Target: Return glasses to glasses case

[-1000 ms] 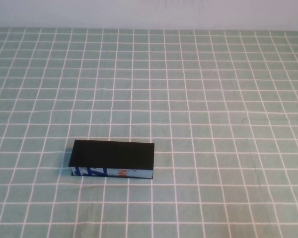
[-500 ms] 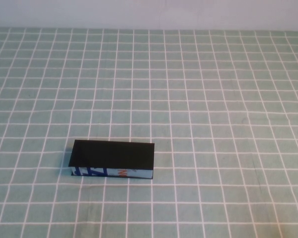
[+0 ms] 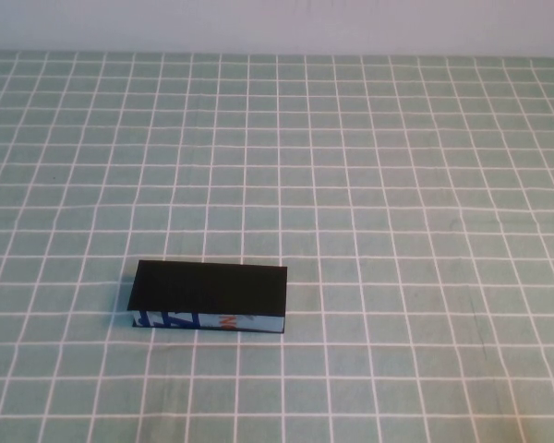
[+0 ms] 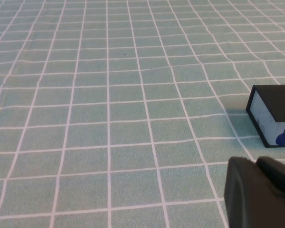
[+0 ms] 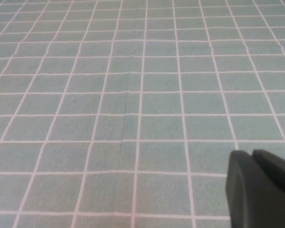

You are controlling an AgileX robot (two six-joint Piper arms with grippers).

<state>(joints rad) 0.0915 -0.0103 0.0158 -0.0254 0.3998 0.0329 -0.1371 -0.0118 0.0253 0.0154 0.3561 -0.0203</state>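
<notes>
The glasses case [image 3: 208, 293] lies on the green checked cloth, left of centre near the front. Its black flat lid is down, and its white front side with blue and orange print faces me. One end of it shows in the left wrist view [image 4: 274, 114]. The glasses are not in view. Neither arm shows in the high view. My left gripper [image 4: 256, 164] is shut and empty, a short way from the case's end. My right gripper [image 5: 251, 156] is shut and empty over bare cloth.
The green cloth with white grid lines [image 3: 397, 185] covers the whole table up to a pale wall at the back. Nothing else stands on it.
</notes>
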